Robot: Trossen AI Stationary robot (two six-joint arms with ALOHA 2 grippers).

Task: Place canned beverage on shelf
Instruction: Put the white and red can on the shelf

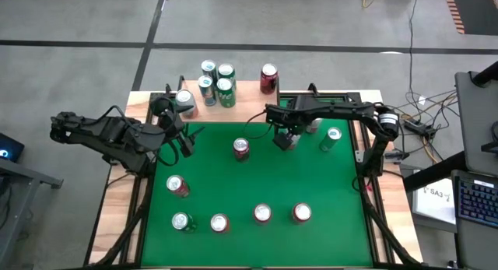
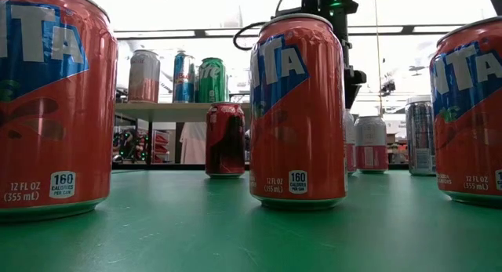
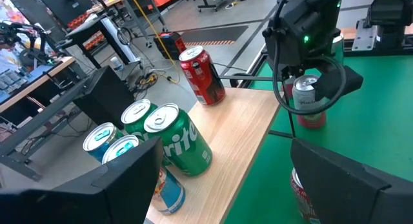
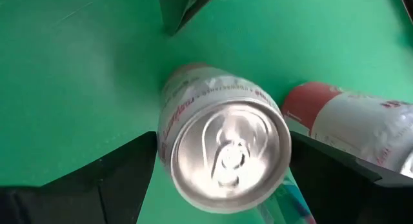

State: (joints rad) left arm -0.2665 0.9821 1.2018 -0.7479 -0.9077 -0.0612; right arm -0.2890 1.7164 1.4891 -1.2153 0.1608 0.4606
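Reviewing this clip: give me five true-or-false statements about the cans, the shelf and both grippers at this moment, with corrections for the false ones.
1. The shelf holds several upright cans. True.
2. The right gripper sits directly above a silver-topped can with its fingers either side of it. True.
3. The right gripper is clamped shut. False: it is open, and the can stands on the green table.
4. The left gripper carries a can. False: it is open and empty, near the shelf's left end.
5. A dark red can stands apart from the green cans on the shelf. True.
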